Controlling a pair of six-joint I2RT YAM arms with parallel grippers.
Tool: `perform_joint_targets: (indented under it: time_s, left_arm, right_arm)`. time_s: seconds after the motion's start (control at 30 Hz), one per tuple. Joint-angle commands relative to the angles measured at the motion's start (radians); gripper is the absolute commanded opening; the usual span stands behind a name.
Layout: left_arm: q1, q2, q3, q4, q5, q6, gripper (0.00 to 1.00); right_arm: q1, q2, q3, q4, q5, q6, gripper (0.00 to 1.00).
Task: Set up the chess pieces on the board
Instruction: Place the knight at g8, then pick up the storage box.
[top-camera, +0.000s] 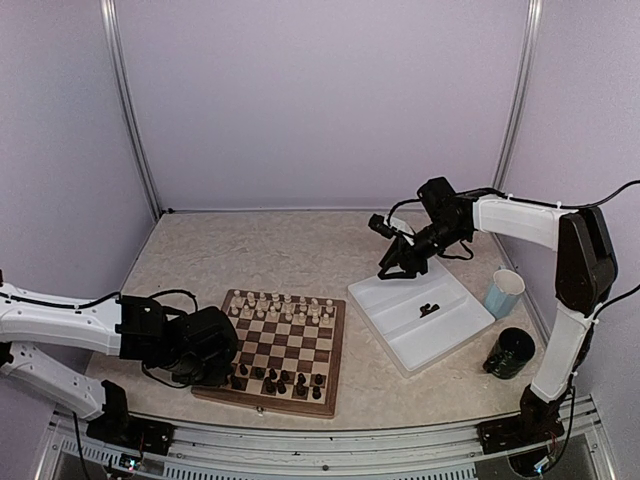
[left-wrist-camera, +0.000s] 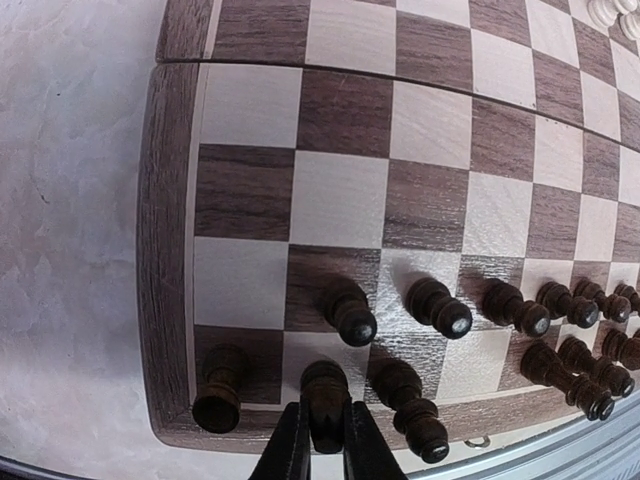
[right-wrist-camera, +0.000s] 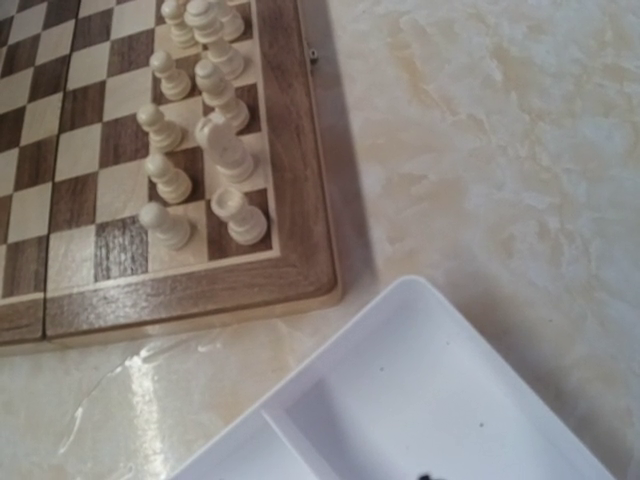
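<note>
The board (top-camera: 335, 350) lies near the table's front. Cream chess pieces (top-camera: 280, 305) fill its far rows and dark ones (top-camera: 285, 380) its near rows. My left gripper (left-wrist-camera: 327, 440) is down at the near left corner, its fingers pressed on both sides of a dark piece (left-wrist-camera: 325, 395) that stands in the back row beside a dark rook (left-wrist-camera: 220, 385). My right gripper (top-camera: 390, 268) hovers over the far left corner of the white tray (top-camera: 400, 340); its fingers do not show in the right wrist view. That view shows the cream pieces (right-wrist-camera: 225, 150) at the board's rim (right-wrist-camera: 300, 150).
A couple of dark pieces (top-camera: 430, 309) lie in the tray. A pale blue cup (top-camera: 503, 292) and a dark cup (top-camera: 510, 352) stand to the tray's right. Purple walls close in the back and sides.
</note>
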Motion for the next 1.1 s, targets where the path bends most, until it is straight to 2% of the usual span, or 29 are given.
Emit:
perform_joint_targets:
  time_s: [0.0, 0.13, 0.33, 0.53, 0.63, 0.73, 0.77, 0.8, 0.83, 0.87, 1.0, 1.07]
  left_arm:
    - [0.007, 0.019, 0.018, 0.014, 0.0, 0.021, 0.14]
    - [0.008, 0.017, 0.027, -0.002, -0.004, 0.021, 0.15]
    - [-0.008, 0.012, 0.088, -0.058, -0.008, 0.021, 0.23]
    - [-0.042, 0.012, 0.29, -0.252, -0.082, 0.035, 0.32]
    - [-0.015, 0.01, 0.415, -0.27, -0.145, 0.127, 0.38]
    - [0.043, 0.038, 0.521, -0.177, -0.191, 0.292, 0.43]
    - [0.068, 0.058, 0.549, -0.121, -0.204, 0.358, 0.44]
    - [0.094, 0.089, 0.574, -0.057, -0.211, 0.424, 0.44]
    - [0.123, 0.111, 0.597, 0.033, -0.215, 0.494, 0.46]
    - [0.154, 0.144, 0.621, 0.109, -0.199, 0.555, 0.49]
    - [0.279, 0.303, 0.755, 0.326, -0.06, 0.695, 0.51]
    - [0.308, 0.388, 0.83, 0.396, -0.007, 0.721, 0.51]
  right_arm:
    - [0.004, -0.035, -0.008, 0.007, -0.005, -0.008, 0.42]
    - [0.004, -0.035, -0.008, 0.007, -0.006, -0.008, 0.42]
    - [0.004, -0.033, 0.01, -0.012, -0.017, -0.01, 0.42]
    - [-0.001, -0.028, 0.075, -0.082, -0.001, -0.035, 0.42]
    - [-0.012, -0.034, 0.163, -0.129, 0.054, -0.046, 0.42]
    - [-0.018, -0.04, 0.292, -0.167, 0.171, -0.036, 0.43]
    - [-0.018, -0.041, 0.327, -0.166, 0.215, -0.019, 0.47]
    - [-0.021, -0.042, 0.354, -0.157, 0.259, -0.002, 0.59]
    - [-0.026, -0.041, 0.372, -0.142, 0.288, 0.024, 0.88]
    - [-0.036, -0.04, 0.371, -0.12, 0.295, 0.036, 0.98]
    - [-0.071, 0.024, 0.383, -0.207, 0.248, -0.06, 0.97]
    - [-0.079, 0.052, 0.361, -0.274, 0.264, -0.159, 0.8]
